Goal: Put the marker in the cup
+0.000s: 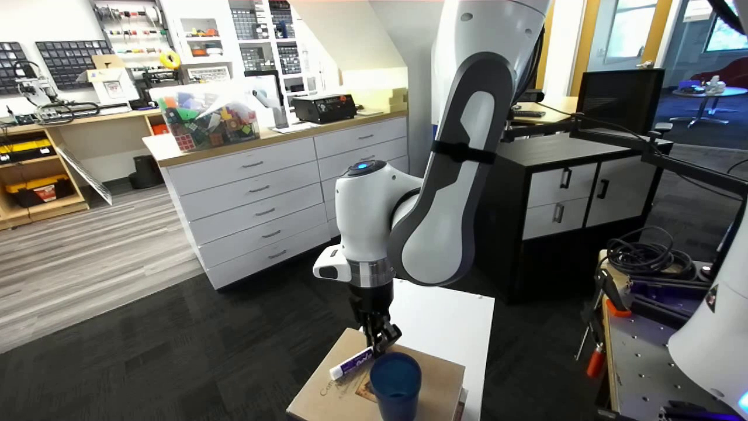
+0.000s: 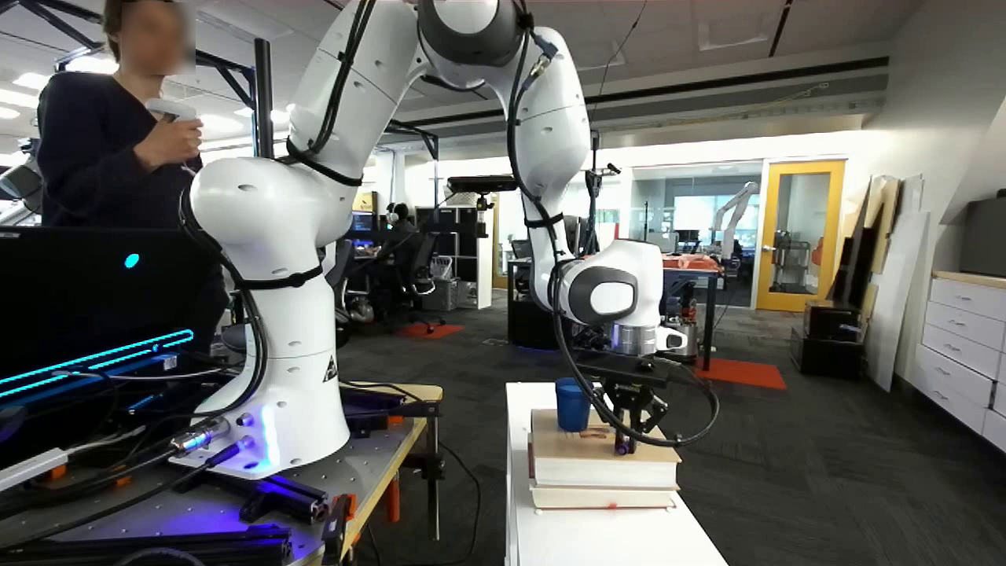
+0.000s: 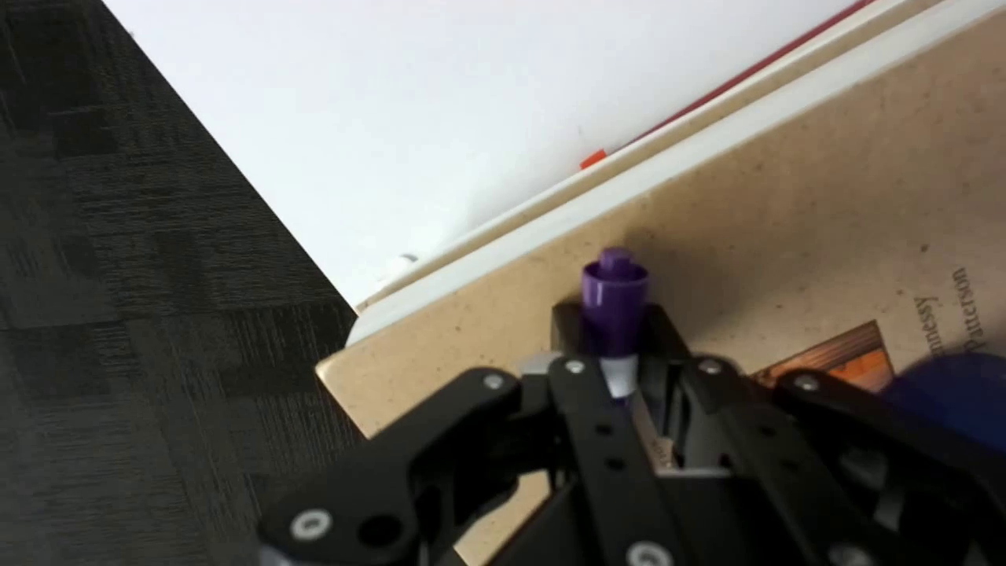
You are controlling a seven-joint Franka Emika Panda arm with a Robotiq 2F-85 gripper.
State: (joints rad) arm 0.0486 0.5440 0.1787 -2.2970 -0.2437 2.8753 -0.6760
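The marker is purple and white. In an exterior view the marker (image 1: 349, 365) slants with its white end away from my gripper (image 1: 380, 346), close above the top book. In the wrist view the purple capped end of the marker (image 3: 615, 303) sits between the two fingertips of my gripper (image 3: 617, 326), which are shut on it. In an exterior view its purple end (image 2: 625, 446) shows below my gripper (image 2: 629, 428). The blue cup (image 1: 395, 380) stands upright on the book beside my gripper. It also shows in an exterior view (image 2: 572, 405) and partly in the wrist view (image 3: 955, 397). The cup's inside bottom is hidden.
Two stacked books lie under the cup, the top book (image 1: 315, 397) brown with a picture on its cover. They rest on a white table (image 1: 450, 310), whose edge drops to the dark floor (image 2: 786, 472). A robot base bench (image 2: 377, 464) stands beside it.
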